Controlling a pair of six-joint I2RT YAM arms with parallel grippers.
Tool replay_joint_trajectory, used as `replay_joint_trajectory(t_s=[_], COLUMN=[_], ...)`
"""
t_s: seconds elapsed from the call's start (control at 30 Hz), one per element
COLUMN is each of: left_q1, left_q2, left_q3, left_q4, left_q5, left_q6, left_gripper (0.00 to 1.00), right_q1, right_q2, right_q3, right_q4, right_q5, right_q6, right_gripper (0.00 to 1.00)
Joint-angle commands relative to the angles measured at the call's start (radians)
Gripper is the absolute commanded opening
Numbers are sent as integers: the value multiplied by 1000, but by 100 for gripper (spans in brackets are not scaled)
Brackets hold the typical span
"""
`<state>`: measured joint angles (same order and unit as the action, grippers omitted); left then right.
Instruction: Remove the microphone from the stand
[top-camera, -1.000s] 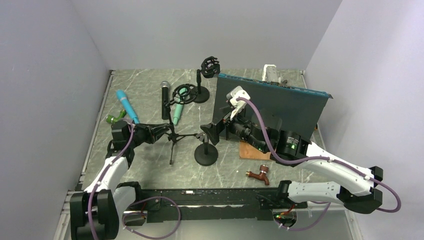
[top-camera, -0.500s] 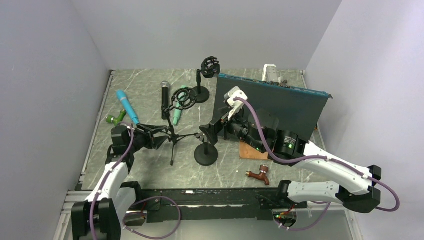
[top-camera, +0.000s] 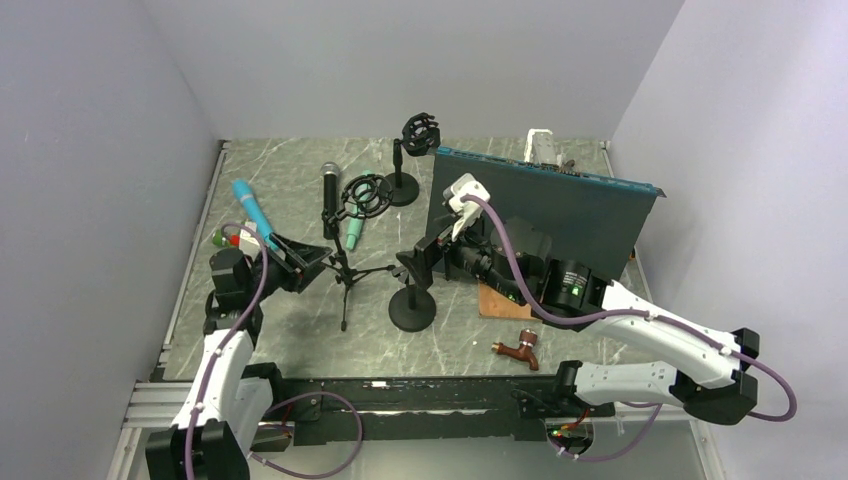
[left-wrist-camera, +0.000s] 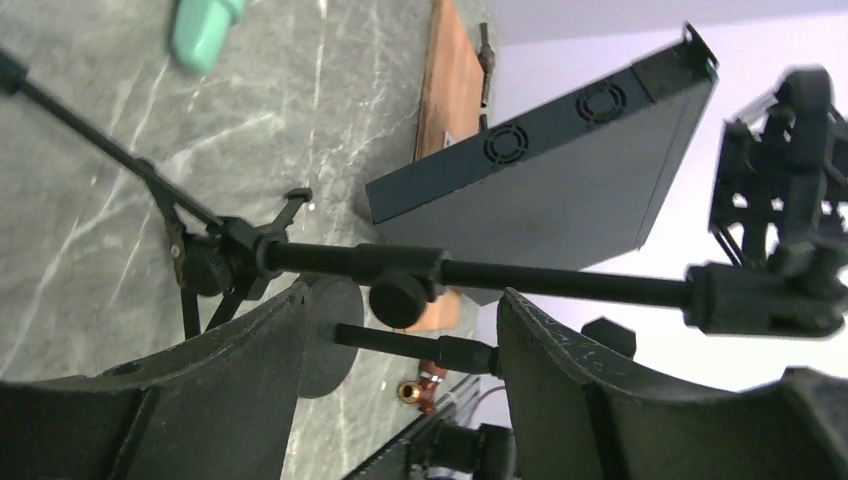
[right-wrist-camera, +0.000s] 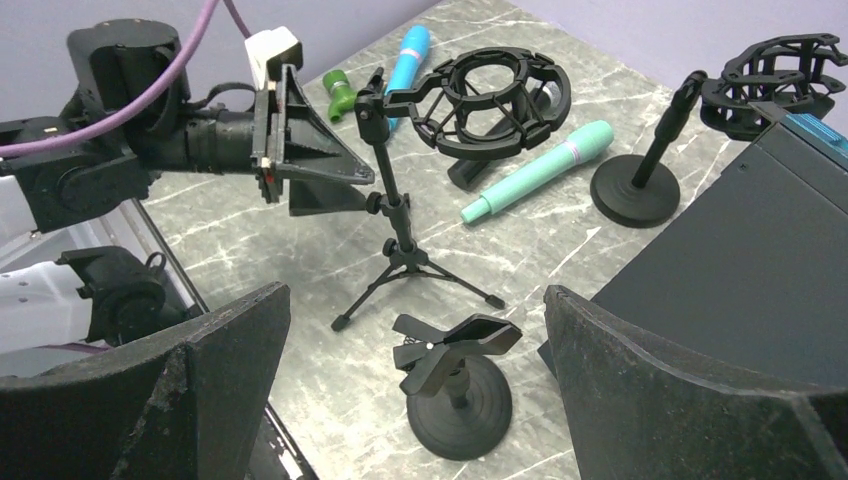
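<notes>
Left gripper (top-camera: 315, 257) is spread wide with the tripod stand (right-wrist-camera: 408, 258) just ahead of its fingertips. The right gripper (right-wrist-camera: 410, 295) gapes too, holding nothing, and hangs over the clip stand (right-wrist-camera: 455, 375). The teal microphone (right-wrist-camera: 540, 167) sits beyond the tripod, by the shock mount (right-wrist-camera: 548, 92). My worry is that a sideways nudge topples that skinny, top-heavy tripod. I honestly can't tell if the mic's threaded through the ring or just lying behind it.

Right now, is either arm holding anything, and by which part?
Nothing is held. The left gripper is open beside the tripod stand; the right gripper is open too.
</notes>
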<state>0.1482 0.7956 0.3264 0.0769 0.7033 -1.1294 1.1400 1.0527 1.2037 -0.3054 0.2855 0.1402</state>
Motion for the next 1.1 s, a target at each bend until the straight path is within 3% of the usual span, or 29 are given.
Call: replay_joint_trajectory(t_s=[0.0, 0.17, 0.33, 0.53, 0.73, 0.83, 0.93, 1.07], left_q1=[5, 0, -31, -71, -112, -112, -112, -112], left_q2=[-33, -33, -31, 56, 95, 96, 101, 125], left_q3=[39, 60, 88, 95, 126, 136, 137, 143], left_q4=[99, 16, -33, 75, 63, 37, 24, 24], left_q5=[99, 160, 164, 210, 173, 145, 126, 106], left_q6=[193, 333, 459, 468, 498, 518, 524, 520], left_gripper=[70, 69, 58, 49, 36, 37, 52, 57], right_q1=[-2, -3, -3, -3, -2, -3, -3, -3], right_q2=[3, 15, 35, 48, 40, 34, 37, 40], right_q3=[13, 18, 26, 42, 40, 36, 37, 41], right_q4=[39, 48, 55, 48, 42, 43, 42, 42], right_q5=[-7, -21, -33, -45, -35, -32, -32, -34], right_q6=[4, 8, 12, 16, 22, 24, 23, 19], right_gripper=[100, 100, 100, 100, 100, 100, 100, 100])
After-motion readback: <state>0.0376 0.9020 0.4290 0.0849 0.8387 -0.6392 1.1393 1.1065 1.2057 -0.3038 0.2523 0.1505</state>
